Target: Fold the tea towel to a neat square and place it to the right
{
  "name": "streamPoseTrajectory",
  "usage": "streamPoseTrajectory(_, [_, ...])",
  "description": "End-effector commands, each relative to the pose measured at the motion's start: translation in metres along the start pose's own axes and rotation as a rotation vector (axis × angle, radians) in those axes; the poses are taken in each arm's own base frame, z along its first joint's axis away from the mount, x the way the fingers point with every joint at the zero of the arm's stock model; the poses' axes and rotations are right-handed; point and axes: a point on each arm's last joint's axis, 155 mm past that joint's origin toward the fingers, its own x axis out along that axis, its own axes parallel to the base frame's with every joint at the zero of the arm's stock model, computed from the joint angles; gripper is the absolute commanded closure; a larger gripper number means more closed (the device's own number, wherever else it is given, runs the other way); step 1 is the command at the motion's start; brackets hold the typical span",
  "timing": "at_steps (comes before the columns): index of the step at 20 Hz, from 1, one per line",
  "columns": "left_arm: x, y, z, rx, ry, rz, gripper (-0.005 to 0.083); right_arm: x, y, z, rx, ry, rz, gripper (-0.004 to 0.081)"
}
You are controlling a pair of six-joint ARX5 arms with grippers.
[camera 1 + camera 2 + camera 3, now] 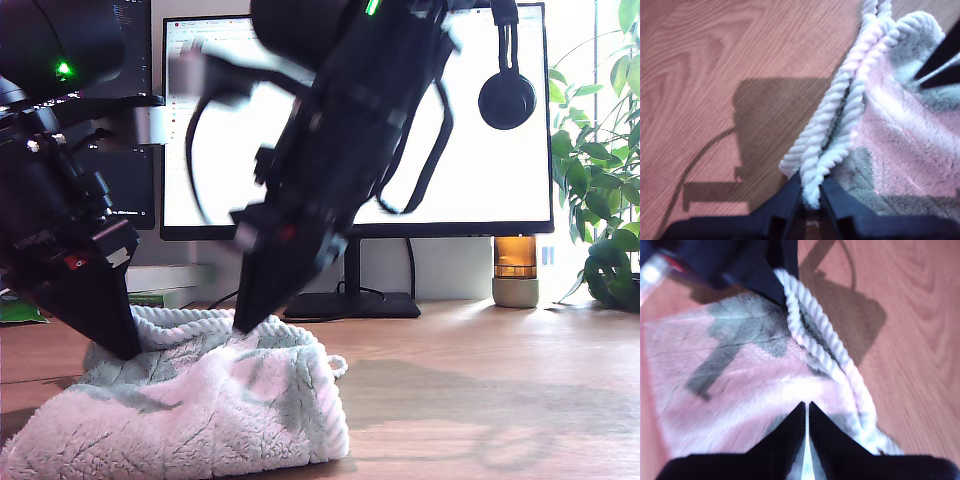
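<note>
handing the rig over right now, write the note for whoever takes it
My first gripper: shut on the tea towel's corded hem.
My second gripper: shut over the towel, not holding it.
Towel: bunched on the wooden desk at the exterior view's lower left, in front of the monitor.
Done: one edge gripped.
Left: fold square, place aside.
</note>
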Motion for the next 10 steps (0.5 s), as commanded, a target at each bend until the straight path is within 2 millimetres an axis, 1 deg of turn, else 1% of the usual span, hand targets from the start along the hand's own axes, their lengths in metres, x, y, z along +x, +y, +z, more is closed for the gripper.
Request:
streamPoseTrajectory(1, [0.003, 0.001, -0.004, -0.001, 0.010, -0.001, 0.0797, 0.012, 0.000, -0.009, 0.009, 0.023, 0.008, 0.0780])
streamPoseTrajectory(3, [0.003, 0.001, -0.004, -0.001, 0.010, -0.001, 0.0798, 0.019, 0.002, -0.015, 0.012, 0.043, 0.018, 0.0780])
streamPoseTrajectory(5, [0.003, 0.001, -0.004, -0.001, 0.010, 0.001, 0.0797, 0.022, 0.002, -0.017, 0.013, 0.048, 0.020, 0.0780])
streamPoseTrajectory(6, [0.003, 0.002, -0.003, -0.001, 0.008, 0.005, 0.0779, 0.023, 0.002, -0.017, 0.013, 0.049, 0.022, 0.0780])
streamPoseTrajectory(10, [0.003, 0.008, 0.002, 0.001, -0.011, 0.034, 0.0557, 0.023, 0.002, -0.017, 0.014, 0.048, 0.021, 0.0780])
